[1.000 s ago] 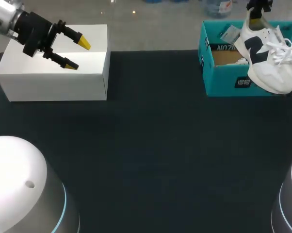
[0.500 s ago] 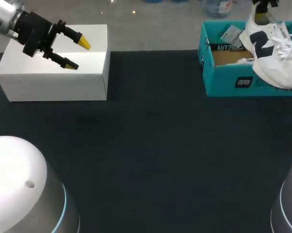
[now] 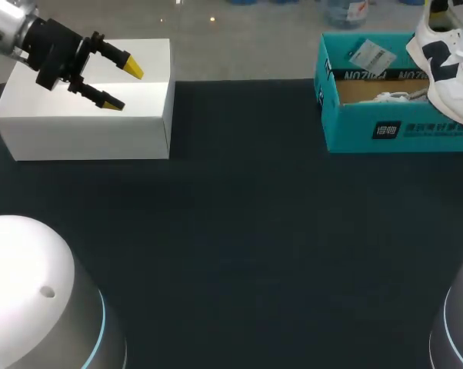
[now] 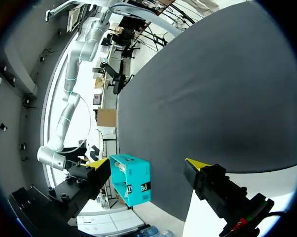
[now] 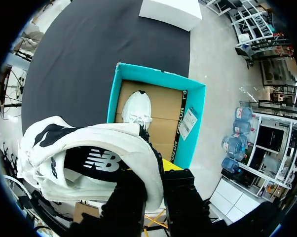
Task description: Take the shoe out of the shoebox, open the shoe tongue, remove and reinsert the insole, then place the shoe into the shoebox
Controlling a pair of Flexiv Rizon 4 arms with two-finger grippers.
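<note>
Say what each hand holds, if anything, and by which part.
The right hand grips the white lace-up sneaker with a dark side logo by its heel collar; the left hand is open and holds nothing.

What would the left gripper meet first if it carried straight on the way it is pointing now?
Probably the dark table, beyond the white box under the left gripper and short of the teal shoebox; depth is unclear.

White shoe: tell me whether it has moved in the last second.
Yes. The white shoe shifted up and right against the teal shoebox, uncovering more of its front wall.
</note>
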